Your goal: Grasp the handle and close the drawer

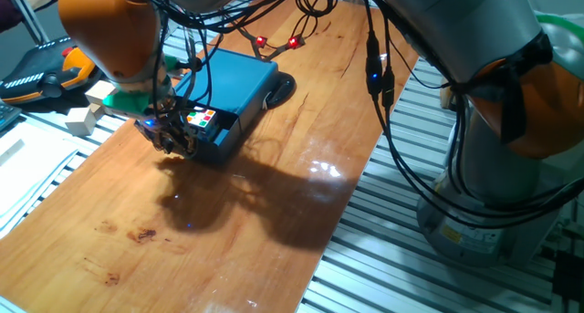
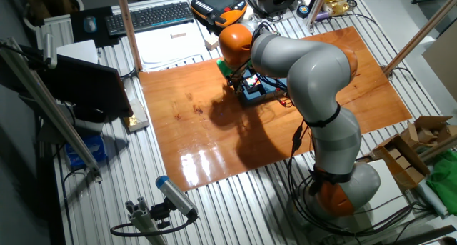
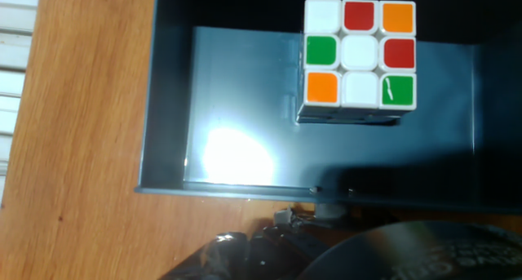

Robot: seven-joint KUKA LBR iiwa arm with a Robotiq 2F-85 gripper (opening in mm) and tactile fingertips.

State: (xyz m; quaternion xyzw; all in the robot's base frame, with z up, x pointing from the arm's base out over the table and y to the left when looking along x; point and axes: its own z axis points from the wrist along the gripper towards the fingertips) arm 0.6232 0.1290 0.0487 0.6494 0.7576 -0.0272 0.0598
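Step in hand: seat my fingers [image 1: 173, 141] on the handle [image 3: 328, 206] at the drawer [image 3: 167, 108] front, then push straight toward the blue casing [image 1: 239, 80], near the table [image 1: 274, 231] far edge. Fingers' state: cannot tell; the handle is mostly hidden. Drawer stands open, dark blue, thin-walled, puzzle cube [image 3: 360, 57] inside.

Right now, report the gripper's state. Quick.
Gripper: at the drawer front by the handle; open or shut cannot be told.
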